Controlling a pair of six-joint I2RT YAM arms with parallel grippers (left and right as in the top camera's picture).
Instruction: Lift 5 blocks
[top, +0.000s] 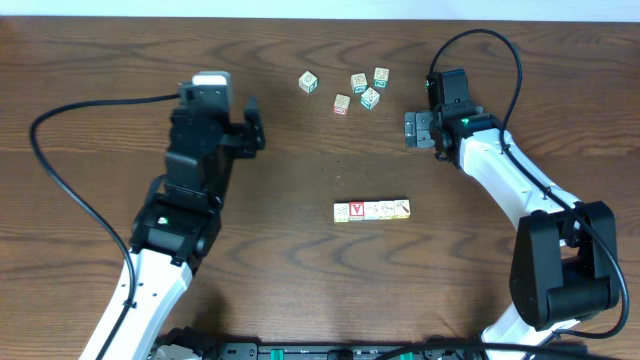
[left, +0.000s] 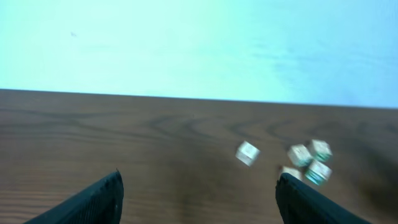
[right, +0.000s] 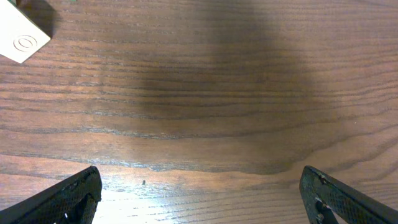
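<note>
A dark brown table with strong wood grain fills nearly the whole overhead frame; a thin pale strip runs along the frame's top edge. In the left wrist view a plain pale bluish wall fills the upper half. In the right wrist view a soft shadow darkens the upper centre, and glare brightens the bottom.

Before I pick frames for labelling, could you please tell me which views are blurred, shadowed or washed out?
Overhead: sharp and evenly lit, the row of five pale wooden alphabet cubes crisp. Left wrist: soft, the loose pale cubes with teal prints smeared, background washed out pale blue. Right wrist: crisp grain on the brown wooden table, a broad dark shadow mid-frame, glare along the bottom edge.
</note>
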